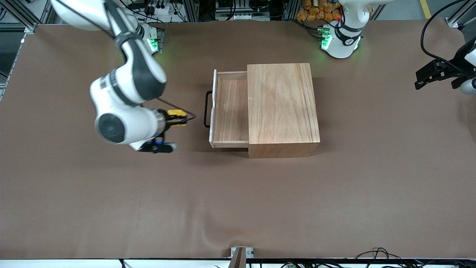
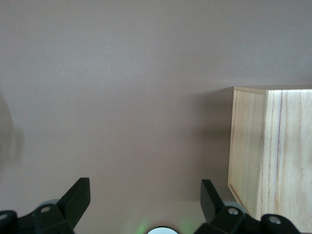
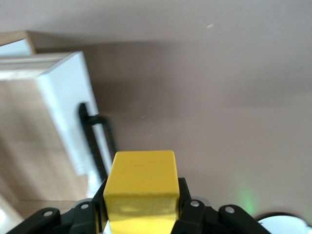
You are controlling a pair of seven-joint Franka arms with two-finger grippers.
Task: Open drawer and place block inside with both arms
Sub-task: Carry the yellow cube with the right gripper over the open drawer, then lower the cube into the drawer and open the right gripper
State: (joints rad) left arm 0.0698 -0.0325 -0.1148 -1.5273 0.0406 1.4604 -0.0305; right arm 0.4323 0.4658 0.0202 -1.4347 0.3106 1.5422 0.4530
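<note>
Even, fairly bright overhead light falls on the brown table [image 1: 238,208]; no glare on its matte surface; soft shadows spread under the wooden box [image 1: 283,108] along its side nearest the front camera and under the right arm [image 1: 126,89]; green glows tint the table at both bases; in the right wrist view the yellow block [image 3: 141,187] is slightly soft, the white drawer [image 3: 63,107] front blurred; the left wrist view is dimmer, with shade beside the box.

A robotics lab: brown-covered table [image 1: 111,208], aluminium framing [image 1: 22,15], cables [image 1: 372,255], green-lit arm bases [image 1: 340,41].
</note>
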